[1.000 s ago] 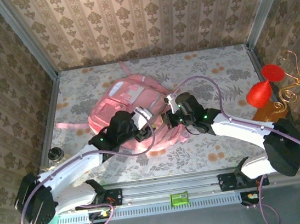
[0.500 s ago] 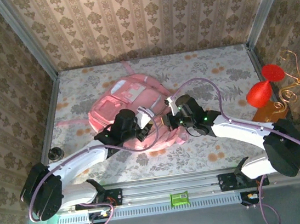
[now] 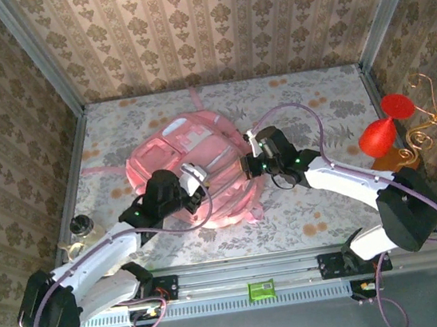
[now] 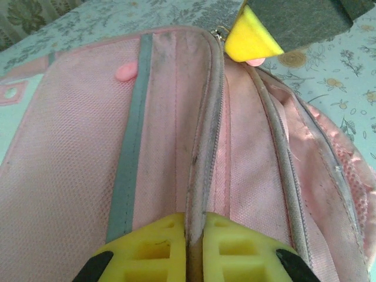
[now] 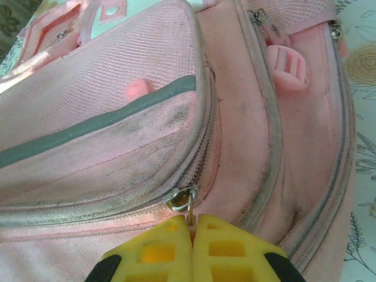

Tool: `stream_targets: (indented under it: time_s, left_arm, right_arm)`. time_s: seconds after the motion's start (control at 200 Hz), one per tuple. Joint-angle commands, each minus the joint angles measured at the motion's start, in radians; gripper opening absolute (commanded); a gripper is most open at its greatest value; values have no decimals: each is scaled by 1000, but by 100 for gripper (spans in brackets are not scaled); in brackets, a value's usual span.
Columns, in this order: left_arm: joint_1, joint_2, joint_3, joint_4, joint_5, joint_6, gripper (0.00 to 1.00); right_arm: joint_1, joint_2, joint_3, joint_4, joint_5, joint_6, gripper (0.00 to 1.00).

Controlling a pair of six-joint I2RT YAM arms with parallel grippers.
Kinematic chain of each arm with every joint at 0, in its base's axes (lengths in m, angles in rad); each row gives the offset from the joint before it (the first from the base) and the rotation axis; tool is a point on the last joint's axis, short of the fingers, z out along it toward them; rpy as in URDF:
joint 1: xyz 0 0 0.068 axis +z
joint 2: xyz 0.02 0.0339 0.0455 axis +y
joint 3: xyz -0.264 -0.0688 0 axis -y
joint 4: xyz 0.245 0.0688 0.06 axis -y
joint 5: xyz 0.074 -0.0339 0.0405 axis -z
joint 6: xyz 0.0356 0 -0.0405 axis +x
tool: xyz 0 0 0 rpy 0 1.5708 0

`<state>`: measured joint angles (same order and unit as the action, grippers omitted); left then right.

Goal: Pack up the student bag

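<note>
On the floral table, the pink student bag lies flat; both arms reach inward over it, left claw clenched on its zipper seam, right claw pinching a zipper pull

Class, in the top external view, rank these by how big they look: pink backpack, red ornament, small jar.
1. pink backpack
2. red ornament
3. small jar, clearly the smallest

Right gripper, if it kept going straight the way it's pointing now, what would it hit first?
The right gripper is shut on the zipper pull, so the metal zipper slider just past its fingertips would come first. Behind that is the front pocket fabric of the student bag, though the depth there is hard to judge.
</note>
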<state>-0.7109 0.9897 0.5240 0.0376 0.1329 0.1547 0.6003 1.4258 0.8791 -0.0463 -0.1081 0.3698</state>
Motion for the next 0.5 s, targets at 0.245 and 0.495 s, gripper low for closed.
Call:
stream_targets:
  time_s: [0.245,0.495]
  left_arm:
    - [42,115,59,6,-189,-29,8]
    - [44,148,97,12,-249,-32,15]
  right_arm:
    - [50,-197,-149,117,10,-42,0]
    - [86,-199,-182,131,59,-45,0]
